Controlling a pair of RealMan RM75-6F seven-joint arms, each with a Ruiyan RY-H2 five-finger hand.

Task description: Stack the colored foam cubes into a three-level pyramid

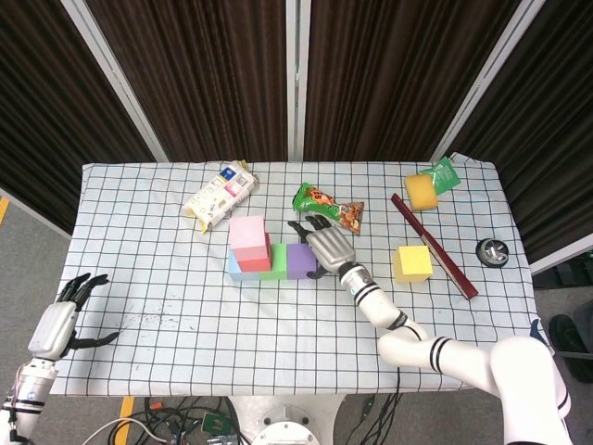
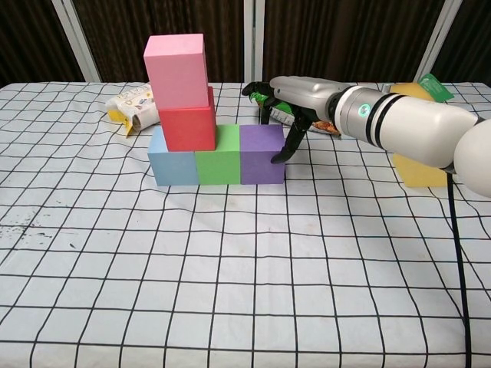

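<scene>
foam cubes sit mid-desk in a partial stack: a blue cube (image 2: 173,159), a green cube (image 2: 218,156) and a purple cube (image 2: 261,153) side by side in a row, a red cube (image 2: 188,126) over the blue-green end, and a pink cube (image 2: 176,70) on top of the red.

the right hand's fingers (image 2: 282,151) are spread and hooked downward, one dark tip touching the purple cube's front face near its right edge; they grip nothing. the right hand (image 2: 295,100) hovers just right of the row, its white forearm running off to the right. the chest view shows this contact from the side, and the three levels plainly; the head view, looking down, shows the right hand (image 1: 329,246) against the purple cube (image 1: 300,260), with the stack flattened so the pink cube (image 1: 247,232) mostly covers the red.

only the head view shows the left hand (image 1: 63,320), over the desk's left edge, fingers loosely apart and holding nothing. it also shows a yellow cube (image 1: 412,262) alone to the right, well apart from the stack, beside a dark red stick (image 1: 434,246).

the checkered desk (image 2: 230,291) also carries a white snack packet (image 1: 219,195) behind the stack and a green-orange snack bag (image 1: 328,203) just behind the right hand.
</scene>
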